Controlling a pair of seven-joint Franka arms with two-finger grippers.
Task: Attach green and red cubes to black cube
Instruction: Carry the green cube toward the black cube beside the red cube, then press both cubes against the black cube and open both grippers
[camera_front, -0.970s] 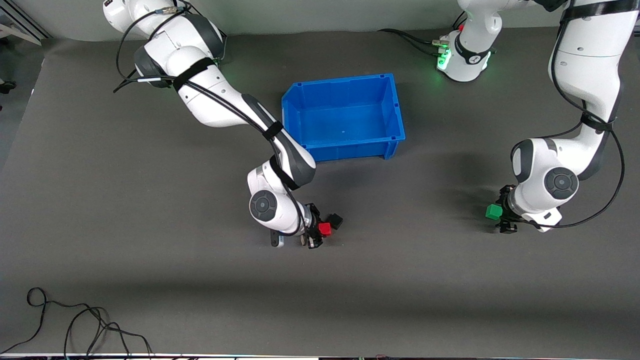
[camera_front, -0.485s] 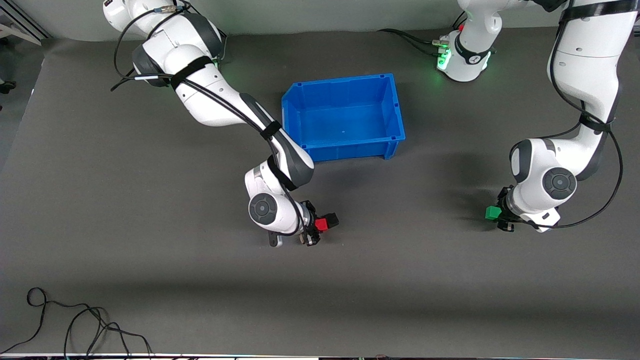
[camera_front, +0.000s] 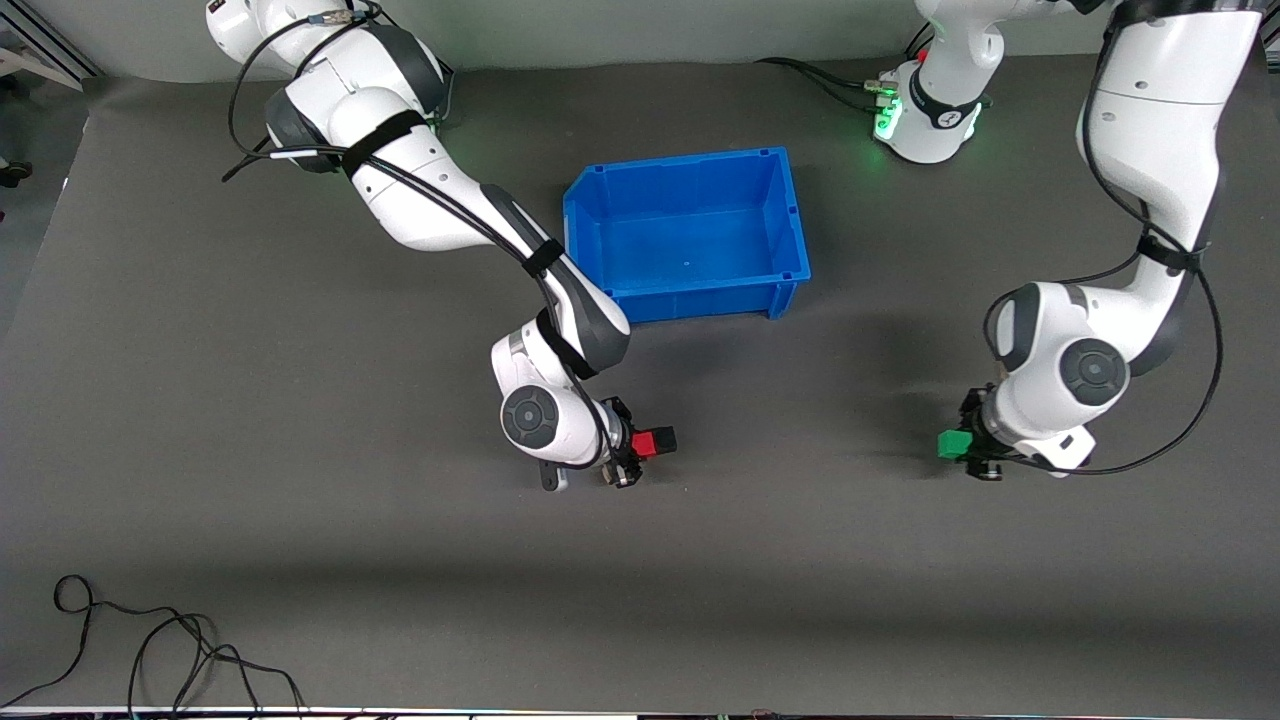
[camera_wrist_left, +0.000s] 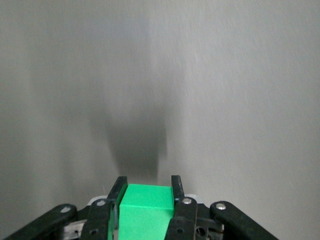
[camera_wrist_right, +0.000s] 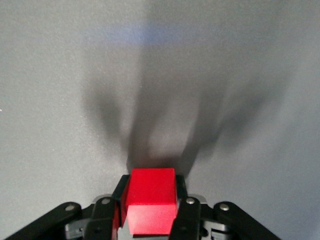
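My right gripper (camera_front: 638, 447) is shut on the red cube (camera_front: 643, 443), low over the table and nearer the front camera than the blue bin. The black cube (camera_front: 665, 438) sits against the red cube's outer face. In the right wrist view the red cube (camera_wrist_right: 151, 205) fills the gap in my right gripper (camera_wrist_right: 151, 182), and the black cube is hidden there. My left gripper (camera_front: 962, 447) is shut on the green cube (camera_front: 950, 444), over bare mat toward the left arm's end. The left wrist view shows the green cube (camera_wrist_left: 145, 210) in my left gripper (camera_wrist_left: 146, 192).
An empty blue bin (camera_front: 700, 160) stands mid-table near the robots' bases. A loose black cable (camera_front: 150, 650) lies at the front edge toward the right arm's end. Dark mat lies between the two grippers.
My right gripper brought the red cube up against the black cube. My left gripper carried the green cube toward the middle of the table.
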